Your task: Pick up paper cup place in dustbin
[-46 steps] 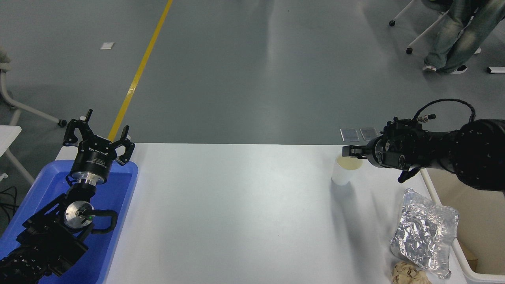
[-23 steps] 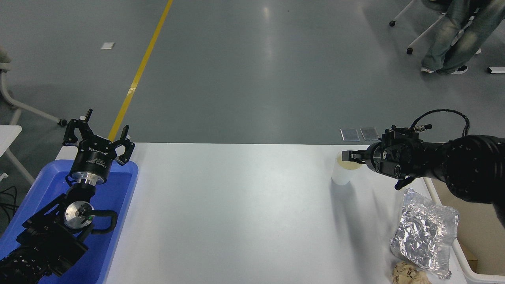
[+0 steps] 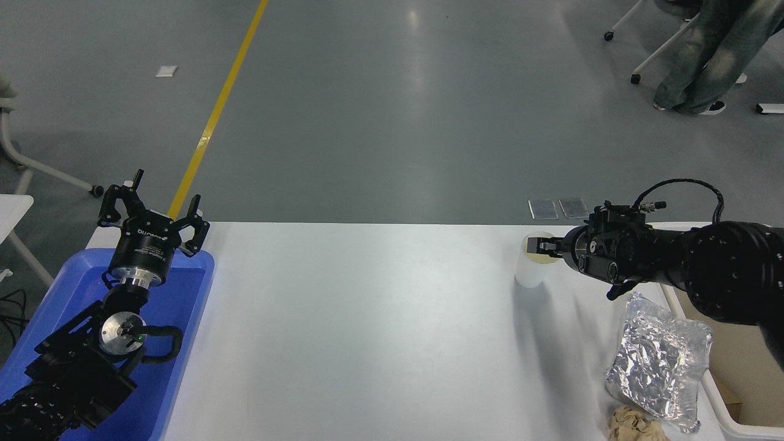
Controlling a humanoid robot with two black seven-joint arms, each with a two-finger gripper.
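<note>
White lettering is printed on the left pincer's (image 3: 153, 211) black body, but it is too small to be read; no other writing can be made out. The cup (image 3: 531, 267) is stood upright near the tabletop's (image 3: 367, 331) far right corner, its long axis vertical and its cream-lined mouth turned upward. The right pincer (image 3: 542, 246) is reached in from the right, and its fingertips are seen over the cup's mouth at the rim; whether the fingers are spread or closed on the rim cannot be told. Compared with the frame a second earlier, the right arm has been lowered slightly, and the fingertips still overlap the cup's opening, while the cup has not been shifted. The left pincer is held with its fingers spread wide above the far end of the blue tray (image 3: 184, 318) at the lower left, unchanged. A foil bag (image 3: 658, 361) and a brown paper ball (image 3: 634, 424) are lain near the tabletop's right edge, just beside the bin (image 3: 723, 404). A person's legs (image 3: 704, 61) are seen at the upper right.
</note>
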